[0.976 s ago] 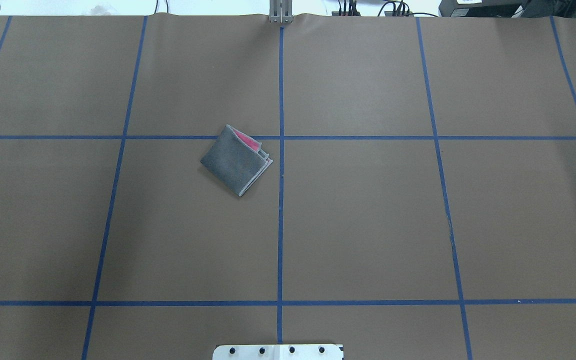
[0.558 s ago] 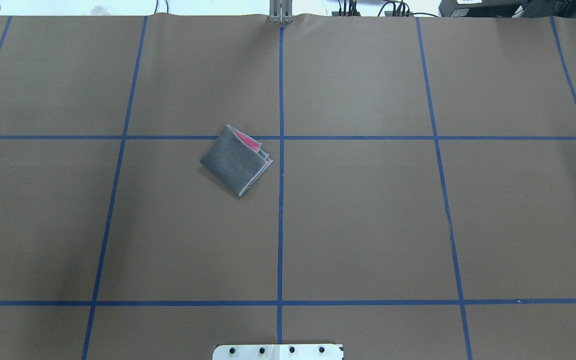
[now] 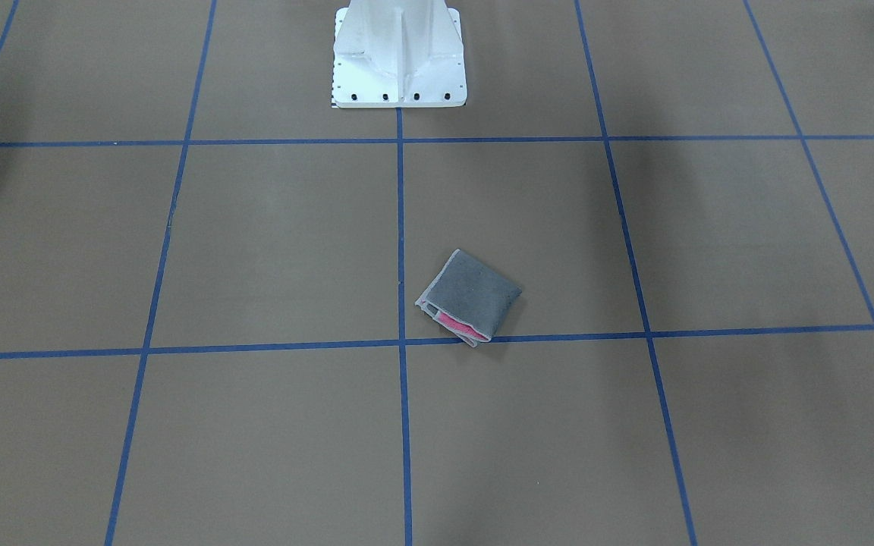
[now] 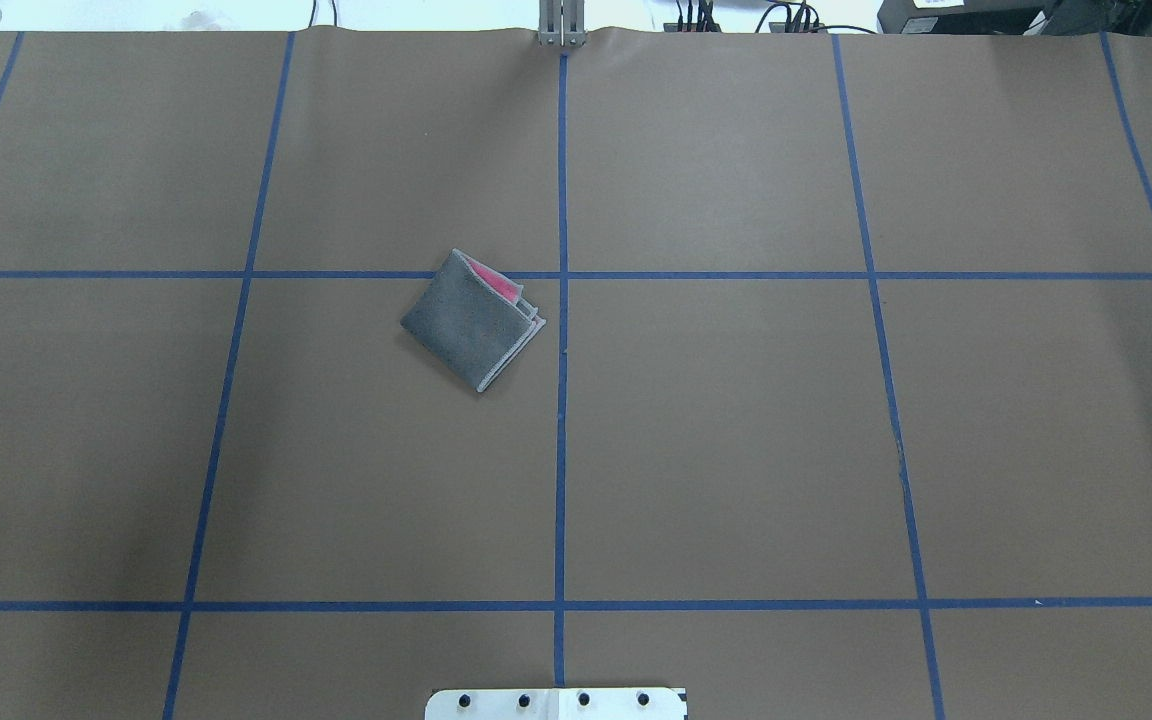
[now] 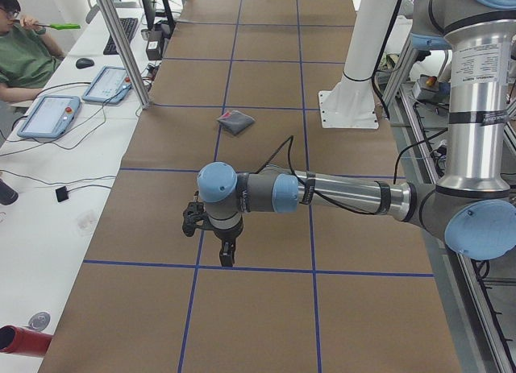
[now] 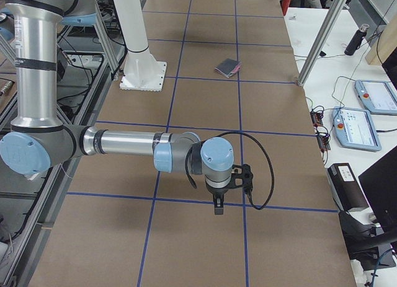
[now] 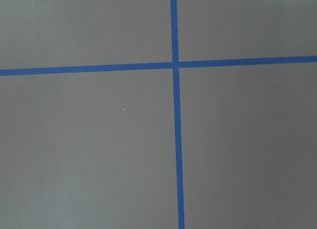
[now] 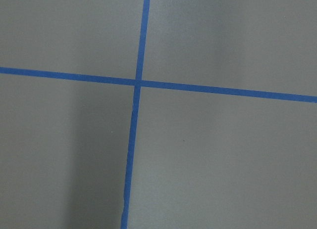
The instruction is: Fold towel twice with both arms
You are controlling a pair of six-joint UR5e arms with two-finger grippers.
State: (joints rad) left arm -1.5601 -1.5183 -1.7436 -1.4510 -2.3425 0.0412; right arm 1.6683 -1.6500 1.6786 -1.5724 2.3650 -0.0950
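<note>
The towel [image 4: 471,320] lies folded into a small grey square on the brown table, just left of the centre tape line, with a strip of pink showing at its far edge. It also shows in the front-facing view [image 3: 471,296] and both side views [image 5: 235,122] [image 6: 227,67]. Neither arm reaches into the overhead or front-facing view. The left gripper [image 5: 226,256] hangs over a tape line well short of the towel, and I cannot tell if it is open or shut. The right gripper [image 6: 218,207] hangs likewise far from the towel, state unclear. Both wrist views show only bare table and tape.
The white pedestal base [image 3: 399,68] stands at the robot's edge of the table. A seated person [image 5: 24,55] and teach pendants [image 5: 48,115] [image 6: 356,129] are at the white side benches. Blue tape [image 4: 561,400] grids the table.
</note>
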